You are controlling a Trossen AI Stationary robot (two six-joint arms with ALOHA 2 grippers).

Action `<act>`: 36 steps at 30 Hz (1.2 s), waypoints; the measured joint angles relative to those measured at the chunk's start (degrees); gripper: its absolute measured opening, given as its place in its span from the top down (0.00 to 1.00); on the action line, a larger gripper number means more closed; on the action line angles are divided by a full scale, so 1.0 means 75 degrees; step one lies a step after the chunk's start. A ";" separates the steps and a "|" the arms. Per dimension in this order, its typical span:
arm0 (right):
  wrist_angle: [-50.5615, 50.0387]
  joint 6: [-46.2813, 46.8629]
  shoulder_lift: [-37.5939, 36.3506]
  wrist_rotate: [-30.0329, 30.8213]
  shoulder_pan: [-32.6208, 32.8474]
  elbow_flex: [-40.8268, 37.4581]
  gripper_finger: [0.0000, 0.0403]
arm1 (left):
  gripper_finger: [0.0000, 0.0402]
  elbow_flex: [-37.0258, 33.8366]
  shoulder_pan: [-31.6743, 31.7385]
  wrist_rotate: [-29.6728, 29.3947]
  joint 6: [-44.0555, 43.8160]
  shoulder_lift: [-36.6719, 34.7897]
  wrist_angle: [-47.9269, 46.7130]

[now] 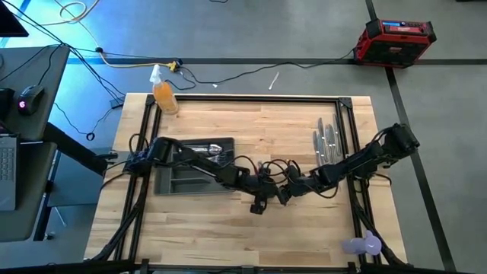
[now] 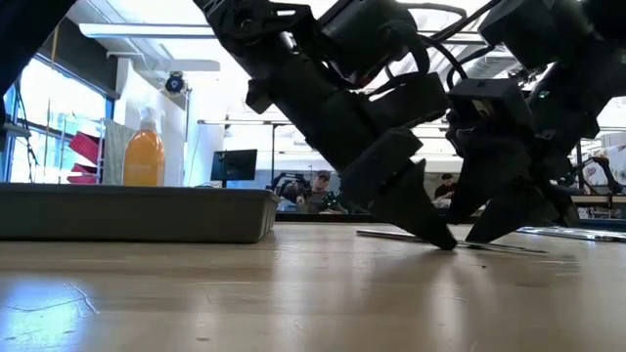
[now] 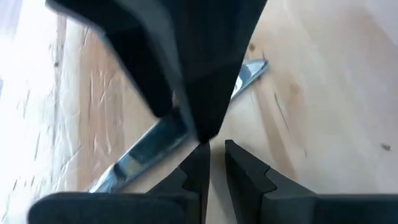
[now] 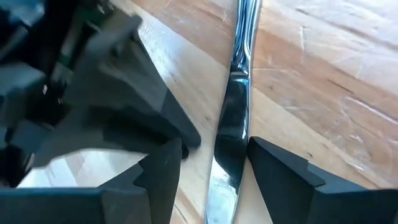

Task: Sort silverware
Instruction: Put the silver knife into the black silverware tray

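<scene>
Right claw (image 4: 224, 177) spread, straddling a knife (image 4: 233, 124), 1 finger on either side of the blade and a sliver of bare wood showing on each side, so not yet pinching. Left claw (image 3: 214, 168) just beside it, tip to tip, all but pressed together with only a slim gap and nothing seen between the fingers. Both meeting about mid-bench (image 1: 228, 243), somewhat nearer the front edge, just off the right end of the grey tray (image 1: 163, 183).

Knife flat on the wood, its long axis running straight through the right claw's gap and on past the fingertips; crosswise to the left claw and off to 1 side of that one's fingers. Right arm judged better placed: closing would take the knife across its narrow width.

More silverware (image 1: 327, 141) in a small row near the right edge, well apart from both claws; a few pieces (image 1: 213, 152) already in the tray's far compartment.

Hard to read: from overhead, cables and wrists hide the knife entirely; which end is handle and which blade cannot be told.
</scene>
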 joint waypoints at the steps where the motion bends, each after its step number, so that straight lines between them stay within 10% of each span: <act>1: -0.0022 0.0000 -0.0003 -0.0062 -0.0017 0.0000 0.55 | 0.93 0.0000 0.0001 -0.0009 -0.0018 -0.0056 -0.0147; 25: 0.1160 -0.1465 0.0447 -0.0816 -0.0369 0.0047 0.56 | 0.98 -0.0006 0.0412 0.0401 -0.0246 0.0458 0.0728; 36: -0.1300 -0.1980 0.0434 -0.0424 -0.0055 0.0658 0.93 | 0.98 0.0012 0.0424 0.0327 -0.0128 0.0331 0.0562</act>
